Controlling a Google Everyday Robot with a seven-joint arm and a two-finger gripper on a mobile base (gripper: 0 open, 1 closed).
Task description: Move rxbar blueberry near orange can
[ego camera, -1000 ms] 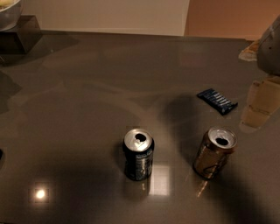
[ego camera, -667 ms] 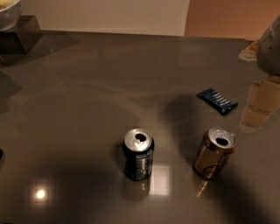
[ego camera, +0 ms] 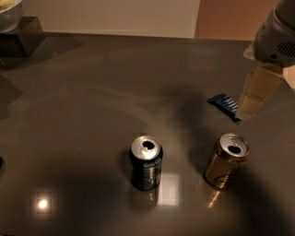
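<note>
The rxbar blueberry (ego camera: 222, 104), a small flat dark blue bar, lies on the dark table at the right. The orange can (ego camera: 227, 160) stands upright in front of it, a short gap nearer the camera. My gripper (ego camera: 256, 92) hangs from the grey arm at the upper right. Its pale lower end is well above the table, in front of the bar's right end in the view, and hides that end.
A dark blue-black can (ego camera: 146, 162) stands upright left of the orange can. A dark block (ego camera: 18, 38) with a bowl (ego camera: 8, 11) on it sits at the far left corner. The table's far edge (ego camera: 138, 35) meets a pale wall.
My gripper has moved left, from clear of the bar to high above the table, in front of the bar's right end in the view. The bar and both cans have not moved.
</note>
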